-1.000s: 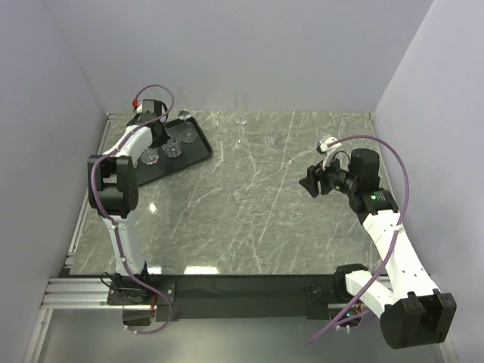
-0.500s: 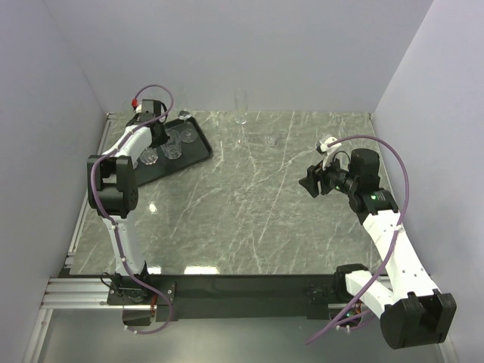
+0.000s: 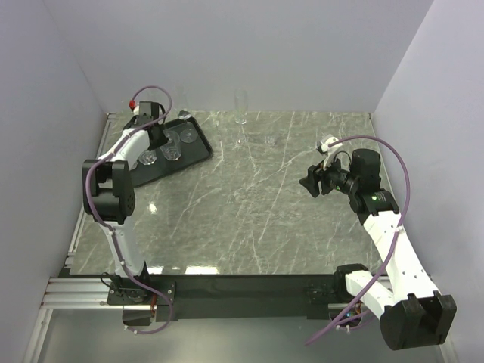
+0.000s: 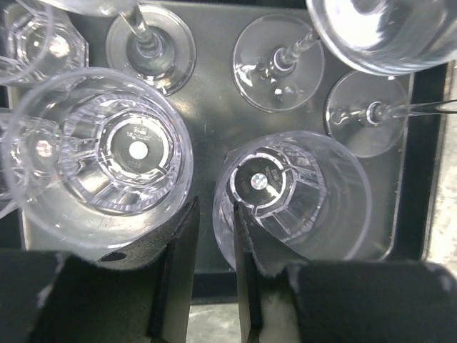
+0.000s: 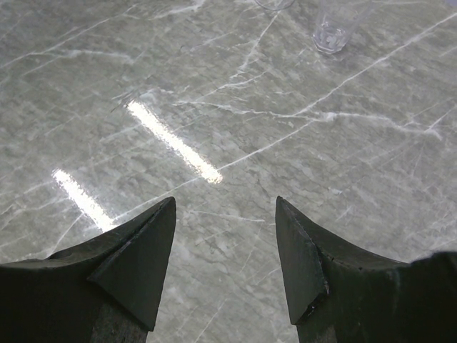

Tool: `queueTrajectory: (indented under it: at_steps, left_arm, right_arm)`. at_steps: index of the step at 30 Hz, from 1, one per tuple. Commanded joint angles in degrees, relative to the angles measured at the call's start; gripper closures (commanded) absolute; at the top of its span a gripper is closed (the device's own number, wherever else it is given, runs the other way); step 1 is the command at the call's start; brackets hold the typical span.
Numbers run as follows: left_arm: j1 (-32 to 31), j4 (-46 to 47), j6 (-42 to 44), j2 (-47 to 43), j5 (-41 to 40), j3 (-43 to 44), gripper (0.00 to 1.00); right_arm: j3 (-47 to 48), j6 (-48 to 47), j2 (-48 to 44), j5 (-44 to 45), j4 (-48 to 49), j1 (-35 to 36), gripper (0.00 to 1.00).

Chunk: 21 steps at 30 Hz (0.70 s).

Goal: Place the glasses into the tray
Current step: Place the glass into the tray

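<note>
The black tray (image 3: 203,149) lies at the table's far left and holds several clear glasses (image 3: 172,151). My left gripper (image 3: 157,134) hangs over it. In the left wrist view its jaws (image 4: 214,209) stand slightly open astride the near wall of a faceted tumbler (image 4: 293,193): one finger is inside the glass, the other outside and apart from the wall. A second tumbler (image 4: 107,153) stands to the left, with stemmed glasses' feet (image 4: 278,64) behind on the tray floor (image 4: 207,107). On the table stand a tall flute (image 3: 241,107) and a small tumbler (image 3: 271,140). My right gripper (image 3: 308,181) hovers open and empty.
The right wrist view shows grey marble under my right gripper (image 5: 225,204), with the small tumbler (image 5: 334,25) far ahead. White walls close off the back and both sides. The tray sits at an angle near the back left corner.
My left jaws have parted from the tumbler's wall, and the left arm's elbow has shifted a little leftward. The right arm has not moved.
</note>
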Motion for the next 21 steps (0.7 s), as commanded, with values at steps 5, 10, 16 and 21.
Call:
queueTrajectory:
  at_steps: [5,10,16,21]
  left_arm:
    - [0.44,2.80,0.07,-6.68,0.50,-1.49,0.68]
    - [0.44,3.15,-0.01,-9.75,2.17,-2.63,0.68]
    - [0.44,4.56,-0.01,-15.54,4.45,-6.49,0.64]
    - [0.44,6.40,0.25,-21.61,7.18,-11.58,0.52]
  right_arm:
    - [-0.50,-0.53,-1.37,-0.94,2.16,-0.66,0.35]
    - [-0.50,-0.53,-1.37,-1.03,2.16,-0.66,0.35]
    - [-0.50,-0.44,-1.46,-1.11,2.16,-0.67,0.35]
    - [-0.50,-0.44,-1.46,-1.29,2.25,-0.67,0.35]
